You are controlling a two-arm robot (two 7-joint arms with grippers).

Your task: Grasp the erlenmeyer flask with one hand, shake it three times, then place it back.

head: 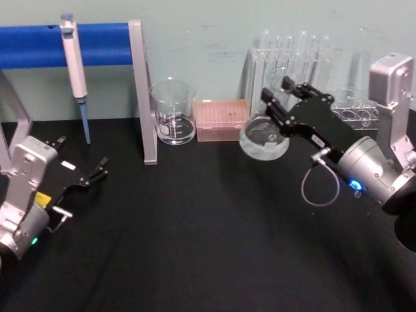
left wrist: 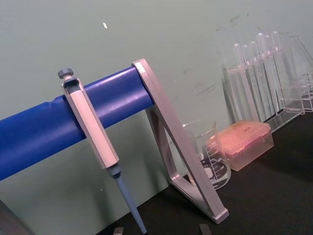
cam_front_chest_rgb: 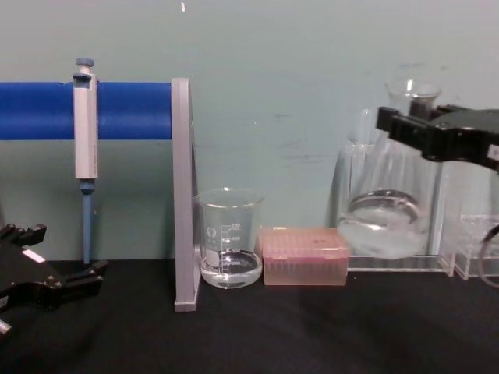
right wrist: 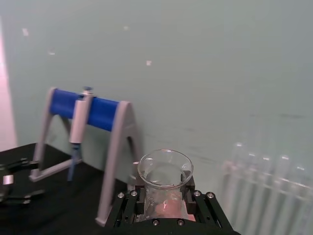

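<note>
The erlenmeyer flask (cam_front_chest_rgb: 382, 210) is clear glass with a little clear liquid in its wide base. It hangs upright, lifted off the black table (head: 195, 227), right of the pink box. My right gripper (head: 276, 97) is shut on the flask's neck, with black jaws on either side just below the flared rim (right wrist: 165, 169). In the chest view the same gripper (cam_front_chest_rgb: 413, 128) comes in from the right at neck height. The flask base (head: 263, 138) shows below the jaws in the head view. My left gripper (head: 91, 174) rests low at the table's left, open and holding nothing.
A glass beaker (head: 173, 110) and a pink tip box (head: 222, 119) stand at the back centre. Behind the flask is a clear rack of test tubes (head: 299, 55). A blue-barred stand (head: 140, 91) with a hanging pipette (head: 75, 71) fills the back left.
</note>
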